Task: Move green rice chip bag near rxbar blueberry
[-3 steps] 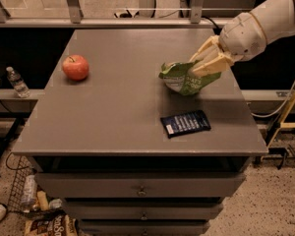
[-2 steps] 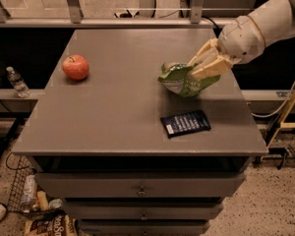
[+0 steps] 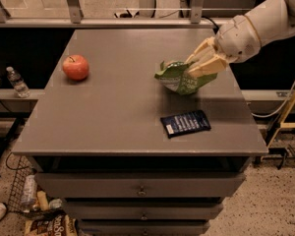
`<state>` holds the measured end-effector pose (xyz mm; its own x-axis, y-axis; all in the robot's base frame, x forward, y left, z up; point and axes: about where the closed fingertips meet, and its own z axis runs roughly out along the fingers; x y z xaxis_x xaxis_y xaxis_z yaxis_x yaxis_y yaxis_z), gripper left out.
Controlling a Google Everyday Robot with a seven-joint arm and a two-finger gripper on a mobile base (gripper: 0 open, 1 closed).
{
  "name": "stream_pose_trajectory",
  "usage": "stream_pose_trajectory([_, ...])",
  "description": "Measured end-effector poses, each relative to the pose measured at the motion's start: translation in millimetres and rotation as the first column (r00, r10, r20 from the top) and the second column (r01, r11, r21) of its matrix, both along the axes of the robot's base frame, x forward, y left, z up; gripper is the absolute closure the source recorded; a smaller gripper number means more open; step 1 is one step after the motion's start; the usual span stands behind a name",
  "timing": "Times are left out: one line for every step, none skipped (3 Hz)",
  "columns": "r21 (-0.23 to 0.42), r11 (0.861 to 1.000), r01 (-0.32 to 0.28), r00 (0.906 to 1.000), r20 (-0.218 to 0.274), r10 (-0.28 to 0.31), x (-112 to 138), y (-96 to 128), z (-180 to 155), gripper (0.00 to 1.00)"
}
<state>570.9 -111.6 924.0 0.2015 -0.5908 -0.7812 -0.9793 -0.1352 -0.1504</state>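
The pale two-finger end effector [image 3: 202, 65], far right over the grey worktop [image 3: 113, 117], pinches the puffy, crinkled green rice chip bag [image 3: 178, 78]; the flat navy-wrapped rxbar blueberry [image 3: 186, 123] lies nearer, slightly left, long axis roughly left-right.

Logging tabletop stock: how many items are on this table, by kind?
Fruit: 1, the apple.
Wrapped snacks: 2, the green rice chip bag, gripped by the hand at the far right of the table, and the rxbar blueberry.
Total: 3.
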Motion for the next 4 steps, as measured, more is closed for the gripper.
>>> stream_pose_trajectory([0.005,1.0,0.006,1.0,0.005,-0.006,3.7,3.2,-0.4,0.35])
stream_pose_trajectory([0.009,1.0,0.01,0.9999,0.009,-0.01,6.5,5.8,-0.8,0.13])
stream_pose_trajectory([0.013,1.0,0.013,0.9998,0.012,-0.013,9.0,8.5,-1.3,0.0])
stream_pose_trajectory([0.013,1.0,0.013,0.9998,0.012,-0.013,9.0,8.5,-1.3,0.0])
